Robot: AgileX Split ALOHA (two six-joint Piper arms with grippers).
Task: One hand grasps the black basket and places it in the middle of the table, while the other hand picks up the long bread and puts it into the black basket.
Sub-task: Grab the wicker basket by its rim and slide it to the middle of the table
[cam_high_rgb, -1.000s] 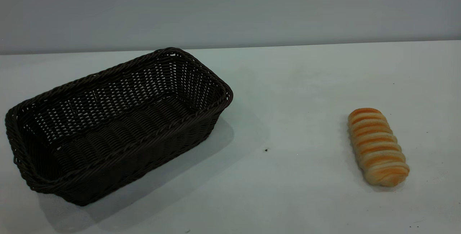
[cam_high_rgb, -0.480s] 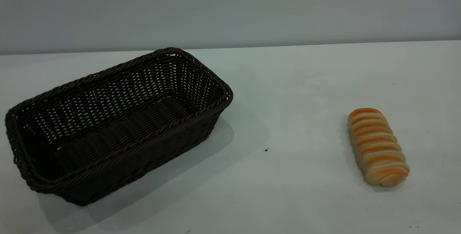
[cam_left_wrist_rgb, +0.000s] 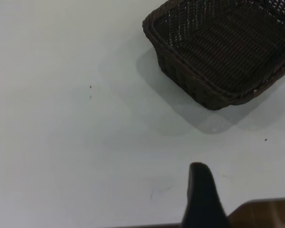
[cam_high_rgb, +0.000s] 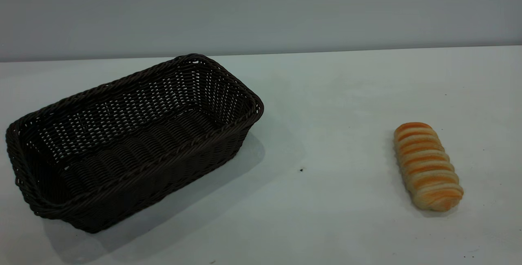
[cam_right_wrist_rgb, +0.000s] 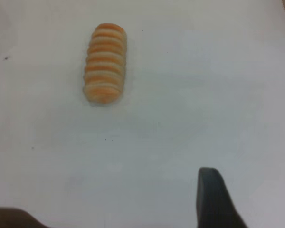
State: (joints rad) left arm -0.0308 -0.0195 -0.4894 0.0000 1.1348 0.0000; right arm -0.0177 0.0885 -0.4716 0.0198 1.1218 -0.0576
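The black basket stands empty on the left part of the white table, set at a slant. The long bread lies on the table at the right, well apart from the basket. Neither gripper shows in the exterior view. In the left wrist view one black finger of my left gripper hangs over bare table near the table edge, far from a corner of the basket. My right gripper is open and empty, over bare table short of the bread.
The table's far edge meets a plain grey wall. A small dark speck lies between basket and bread. A brown strip beyond the table edge shows in the left wrist view.
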